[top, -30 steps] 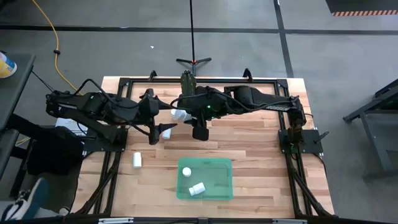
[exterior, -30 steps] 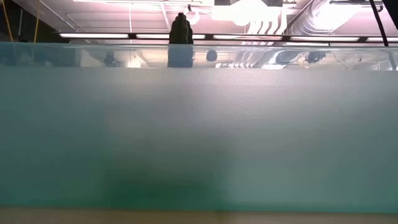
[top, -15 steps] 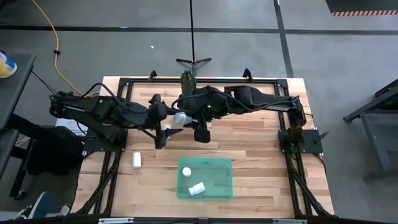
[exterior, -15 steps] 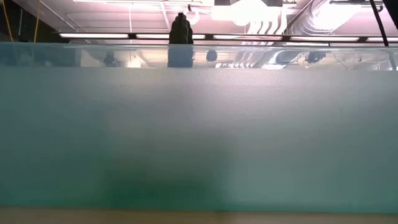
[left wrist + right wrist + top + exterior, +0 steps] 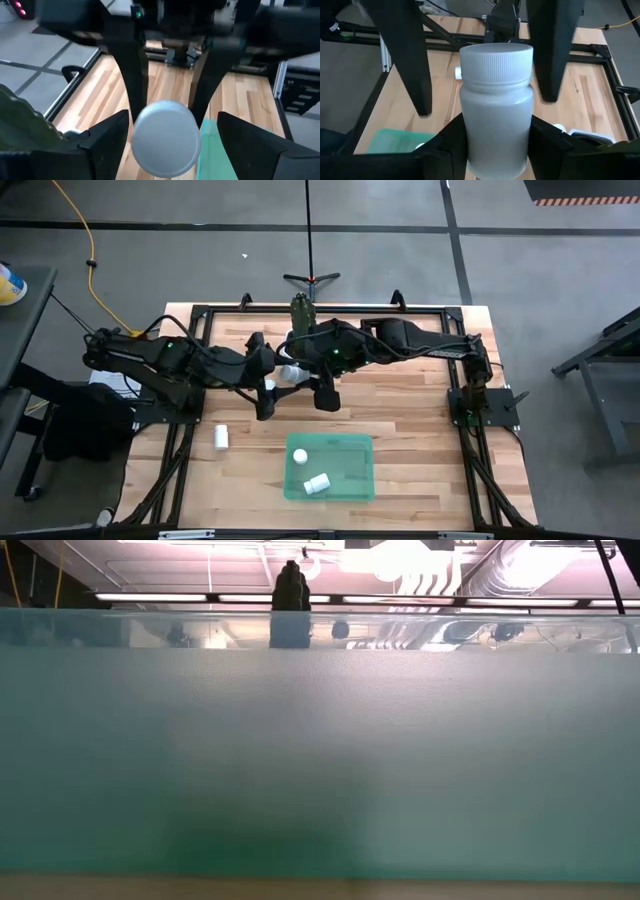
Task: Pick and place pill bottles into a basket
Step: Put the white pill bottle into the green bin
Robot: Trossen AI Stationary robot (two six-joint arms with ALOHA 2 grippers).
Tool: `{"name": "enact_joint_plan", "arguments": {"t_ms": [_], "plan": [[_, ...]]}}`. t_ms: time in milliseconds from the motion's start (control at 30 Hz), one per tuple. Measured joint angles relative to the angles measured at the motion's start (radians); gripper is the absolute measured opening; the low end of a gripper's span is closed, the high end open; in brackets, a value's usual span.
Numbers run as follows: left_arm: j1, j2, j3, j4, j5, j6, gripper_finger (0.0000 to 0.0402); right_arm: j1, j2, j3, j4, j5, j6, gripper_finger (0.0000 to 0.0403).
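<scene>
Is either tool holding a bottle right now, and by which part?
Right tool holds a pill bottle by its body, cap free. Left tool is open around its other end.

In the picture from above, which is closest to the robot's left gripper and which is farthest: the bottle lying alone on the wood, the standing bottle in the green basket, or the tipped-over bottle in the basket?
From the left gripper:
1. The lone bottle, on the table's left side.
2. The standing bottle, in the basket, only slightly farther, nearly a tie.
3. The tipped-over bottle, at the basket's front, farthest.

Both arms reaching inward mid-table, right claw (image 5: 297, 376) clamped tight, left claw (image 5: 276, 385) spread wide alongside.
</scene>
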Motion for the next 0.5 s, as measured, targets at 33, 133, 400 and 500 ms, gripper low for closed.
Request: {"name": "enact_joint_plan", "arguments": {"t_ms": [33, 133, 400, 500], "plan": [[0.0, -0.001, 0.005, 0.002, 0.0, 0.001, 0.0337, 0.0, 0.0, 0.0, -0.002, 0.0, -0.002, 0.0151], [0.0, -0.003, 0.007, 0.001, -0.001, 0.005, 0.0337, 0.0, 0.0, 0.0, -0.001, 0.0, -0.002, 0.0151], [0.0, -0.001, 0.006, -0.021, 0.023, 0.007, 0.033, 0.0, 0.0, 0.0, -0.001, -0.001, -0.002, 0.0151], [0.0, -0.002, 0.006, -0.018, 0.023, 0.007, 0.0305, 0.0, 0.0, 0.0, -0.001, -0.002, -0.002, 0.0151]]}}
